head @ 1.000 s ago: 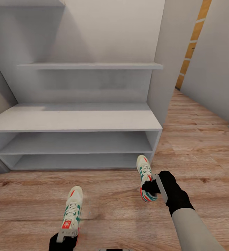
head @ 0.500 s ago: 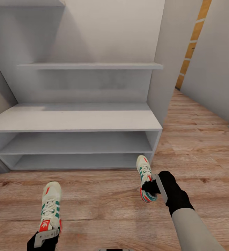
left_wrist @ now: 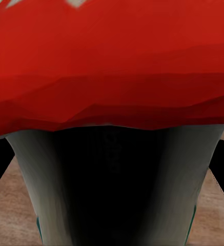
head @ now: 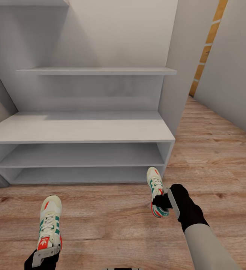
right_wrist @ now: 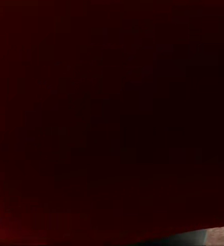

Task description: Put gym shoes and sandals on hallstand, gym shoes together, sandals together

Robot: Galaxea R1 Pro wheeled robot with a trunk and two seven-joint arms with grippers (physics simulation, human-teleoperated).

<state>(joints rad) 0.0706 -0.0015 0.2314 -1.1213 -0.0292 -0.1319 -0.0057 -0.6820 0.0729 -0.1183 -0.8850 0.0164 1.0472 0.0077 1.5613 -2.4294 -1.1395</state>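
Left gripper (head: 44,252) clamps the heel of the left gym shoe (head: 50,221); right gripper (head: 163,202) apparently grips the right gym shoe (head: 156,189), both before the hallstand (head: 81,131), above corridor floor (head: 115,225).

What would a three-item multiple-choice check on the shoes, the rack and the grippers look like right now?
1. Where is the hallstand?
A. ahead, against the wall
B. behind the robot
C. lying tipped over

2. How many gym shoes are in view?
A. one
B. two
C. four

3. What is on the hallstand's shelves?
A. sandals
B. both sneakers
C. nothing

Answers:
1 A: it stands upright beyond the shoes.
2 B: the left gym shoe at the left gripper, the right gym shoe at the right gripper.
3 C: the visible shelves are bare; both shoes are over the corridor floor.
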